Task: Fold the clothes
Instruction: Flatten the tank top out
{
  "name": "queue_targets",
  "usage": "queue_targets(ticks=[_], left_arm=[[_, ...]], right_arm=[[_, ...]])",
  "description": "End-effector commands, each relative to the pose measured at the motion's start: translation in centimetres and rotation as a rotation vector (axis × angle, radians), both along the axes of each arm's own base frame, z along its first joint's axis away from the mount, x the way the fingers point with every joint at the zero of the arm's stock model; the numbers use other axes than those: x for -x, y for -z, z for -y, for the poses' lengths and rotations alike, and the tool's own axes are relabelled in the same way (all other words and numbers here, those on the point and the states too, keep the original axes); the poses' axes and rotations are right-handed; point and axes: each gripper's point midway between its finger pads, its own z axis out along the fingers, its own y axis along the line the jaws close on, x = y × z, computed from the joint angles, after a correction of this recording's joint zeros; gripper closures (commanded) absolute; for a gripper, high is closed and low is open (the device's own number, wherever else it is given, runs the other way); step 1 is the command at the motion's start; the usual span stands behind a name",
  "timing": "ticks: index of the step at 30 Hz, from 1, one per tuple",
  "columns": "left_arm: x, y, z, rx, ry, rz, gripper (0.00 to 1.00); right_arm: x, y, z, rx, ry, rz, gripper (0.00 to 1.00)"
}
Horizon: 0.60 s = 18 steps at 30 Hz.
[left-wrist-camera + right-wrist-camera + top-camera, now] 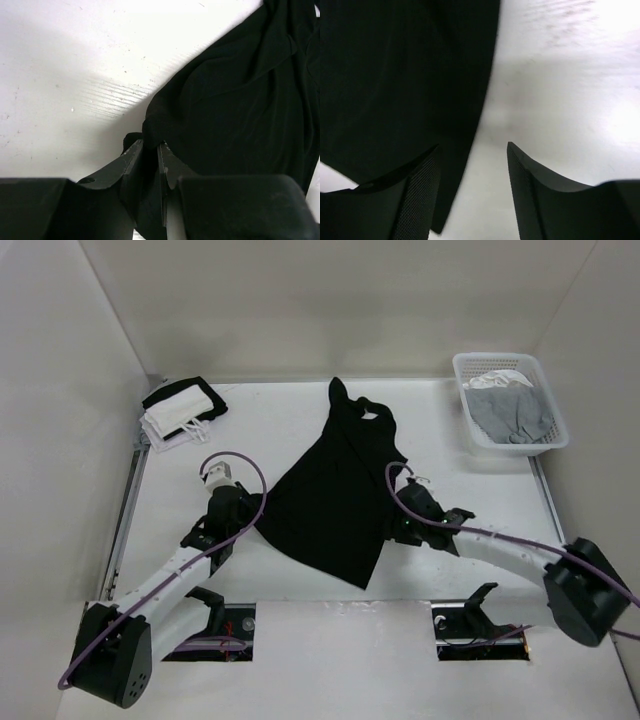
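I count one black top (335,490) in the middle of the one table (270,420). Far left, one folded stack (183,412) of black and white cloth. Far right, one white basket (500,358), and in it I make out two garments, one grey piece (512,412) and one white piece (495,380). I'm running two arms, left arm (170,580) and right arm (510,552), each with one gripper: left gripper (150,145), right gripper (472,147).
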Motion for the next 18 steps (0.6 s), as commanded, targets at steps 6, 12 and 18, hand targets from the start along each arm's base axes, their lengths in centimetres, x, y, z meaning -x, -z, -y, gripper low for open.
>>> queue_targets(ticks=[6, 12, 18], left_arm=[[-0.9, -1.0, 0.4, 0.026, -0.004, 0.031, 0.84], [-0.4, -0.7, 0.2, 0.027, -0.007, 0.008, 0.78], [0.6, -0.4, 0.3, 0.037, -0.019, -0.012, 0.53]], right_arm=[[-6.0, 1.2, -4.4, -0.101, 0.004, 0.071, 0.88], [-16.3, -0.3, -0.7, -0.041, 0.176, 0.159, 0.98], [-20.7, -4.4, 4.5, -0.012, 0.305, 0.261, 0.5]])
